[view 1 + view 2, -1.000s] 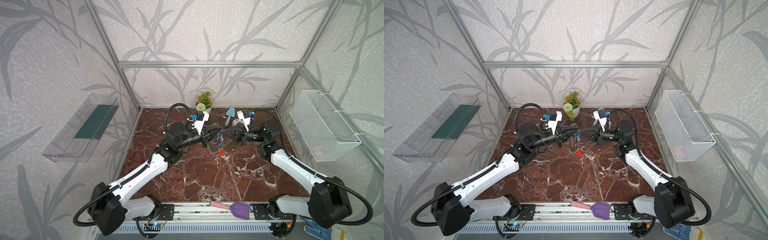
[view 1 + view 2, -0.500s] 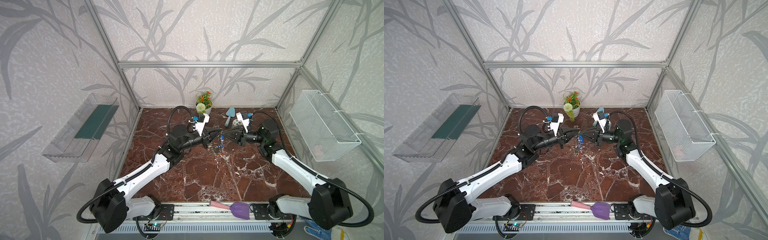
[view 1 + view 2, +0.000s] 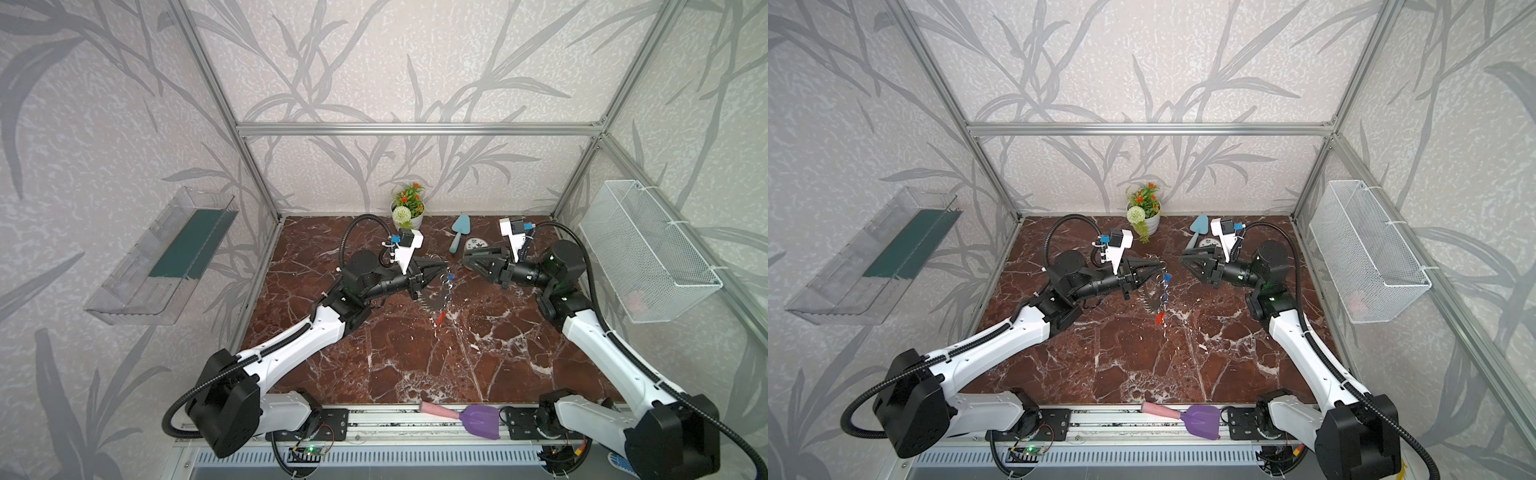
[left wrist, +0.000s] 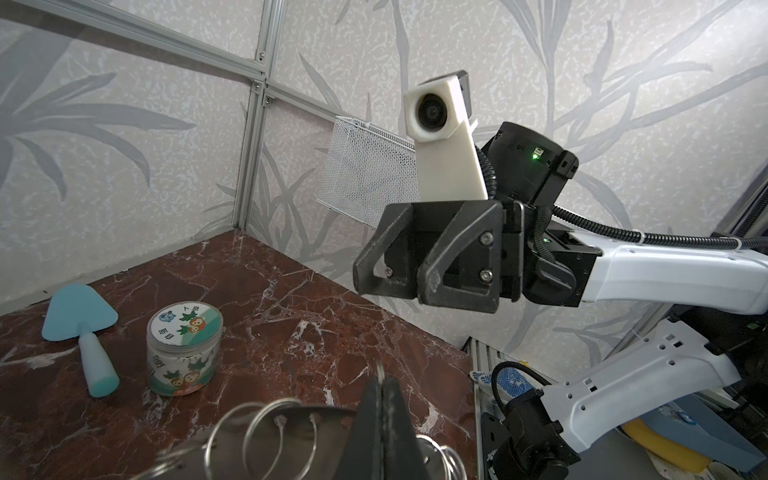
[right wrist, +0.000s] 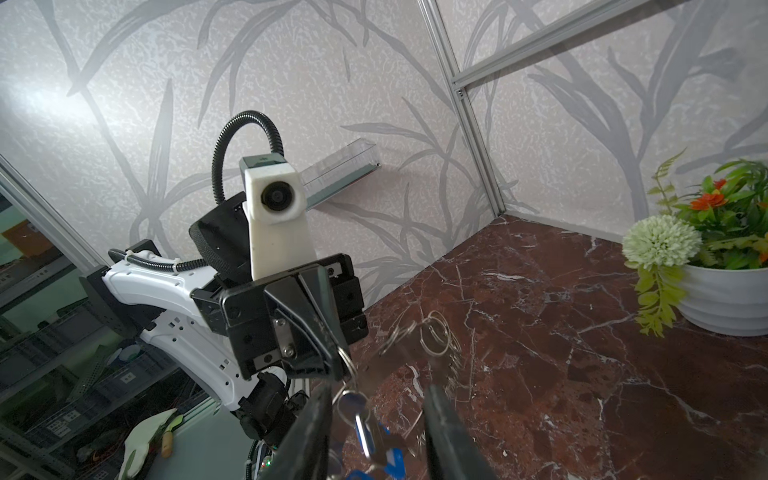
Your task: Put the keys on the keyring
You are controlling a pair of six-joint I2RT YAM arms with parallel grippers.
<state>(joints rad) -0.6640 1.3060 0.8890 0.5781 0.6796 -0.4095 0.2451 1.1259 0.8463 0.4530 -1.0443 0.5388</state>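
Left gripper (image 3: 443,266): I see it pinched tight on the keyring (image 3: 433,297), which hangs clear of the marble floor (image 3: 395,353).
Right gripper (image 3: 466,262): jaws parted, holding nothing, near the keyring but apart from it.
Keys (image 3: 1166,277): blue and orange-red heads dangling from the keyring.

White arm shells (image 3: 295,349), black joint housings (image 3: 224,409). White camera mount (image 4: 446,137) at right wrist: black corrugated cable (image 4: 623,236) behind, green LED (image 4: 538,154) beside, black triangular silver-screwed fingers (image 4: 451,241) under.
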